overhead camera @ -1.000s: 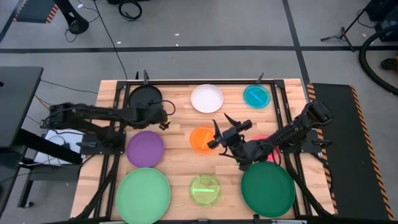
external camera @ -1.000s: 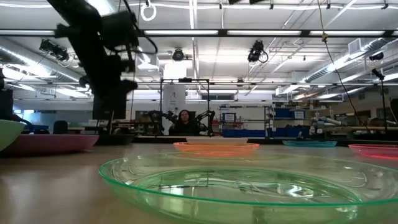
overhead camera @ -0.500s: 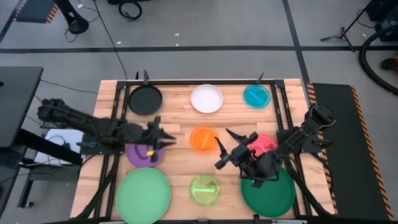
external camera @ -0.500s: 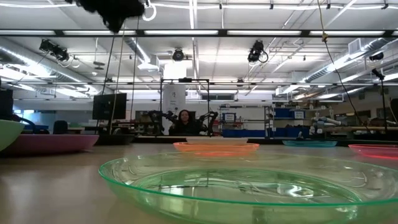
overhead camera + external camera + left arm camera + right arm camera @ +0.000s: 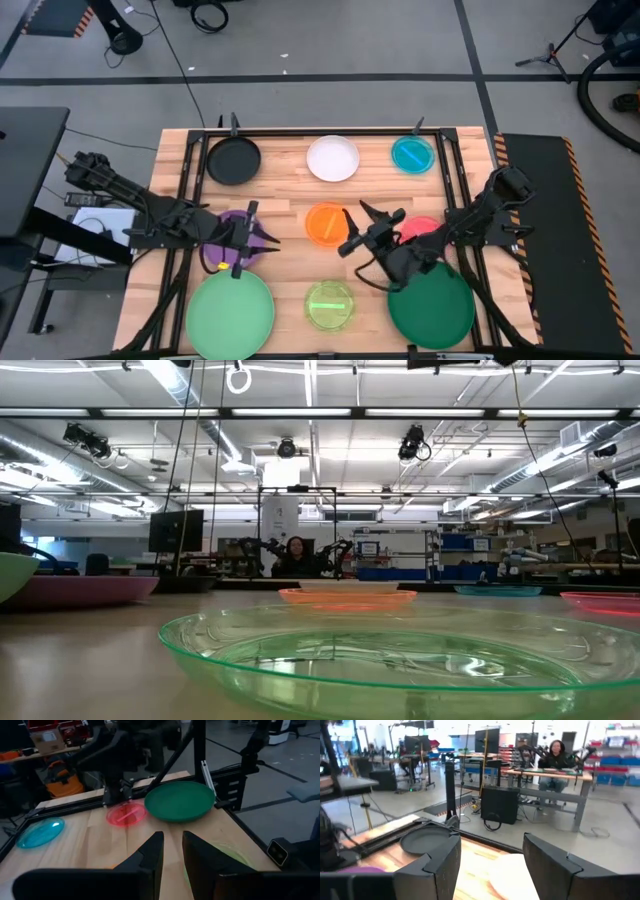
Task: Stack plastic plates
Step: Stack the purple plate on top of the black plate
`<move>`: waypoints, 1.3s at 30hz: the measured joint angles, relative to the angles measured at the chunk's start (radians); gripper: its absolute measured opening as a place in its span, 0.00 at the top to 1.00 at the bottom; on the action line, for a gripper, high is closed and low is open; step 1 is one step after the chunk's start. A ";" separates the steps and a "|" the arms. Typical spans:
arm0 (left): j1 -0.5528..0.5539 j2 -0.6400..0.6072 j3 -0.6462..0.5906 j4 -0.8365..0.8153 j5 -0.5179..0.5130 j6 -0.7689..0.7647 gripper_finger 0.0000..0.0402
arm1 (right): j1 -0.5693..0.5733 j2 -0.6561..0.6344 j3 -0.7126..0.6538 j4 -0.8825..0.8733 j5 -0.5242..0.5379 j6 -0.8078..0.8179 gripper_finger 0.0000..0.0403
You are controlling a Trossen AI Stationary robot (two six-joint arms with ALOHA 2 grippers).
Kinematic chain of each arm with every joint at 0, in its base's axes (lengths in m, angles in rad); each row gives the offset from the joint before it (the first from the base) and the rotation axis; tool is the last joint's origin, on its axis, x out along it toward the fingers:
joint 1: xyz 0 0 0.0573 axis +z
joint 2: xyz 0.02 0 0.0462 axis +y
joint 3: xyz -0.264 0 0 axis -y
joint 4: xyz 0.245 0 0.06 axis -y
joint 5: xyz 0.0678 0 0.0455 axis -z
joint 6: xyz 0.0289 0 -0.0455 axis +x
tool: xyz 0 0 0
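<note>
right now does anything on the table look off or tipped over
Nothing stands out. All nine plates lie flat and apart on the table, none stacked yet; the left gripper hangs over the purple plate.
</note>
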 joint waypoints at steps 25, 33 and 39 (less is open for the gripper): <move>-0.643 0.011 0.000 0.098 -0.174 -0.138 0.80 | 0.164 0.830 1.099 0.344 0.001 -0.555 0.51; -0.731 0.036 0.000 0.105 -0.301 -0.149 0.80 | 0.174 0.843 1.102 0.415 0.003 -0.565 0.51; -0.728 0.037 0.000 0.100 -0.307 -0.190 0.80 | 0.161 0.837 1.102 0.433 0.003 -0.628 0.54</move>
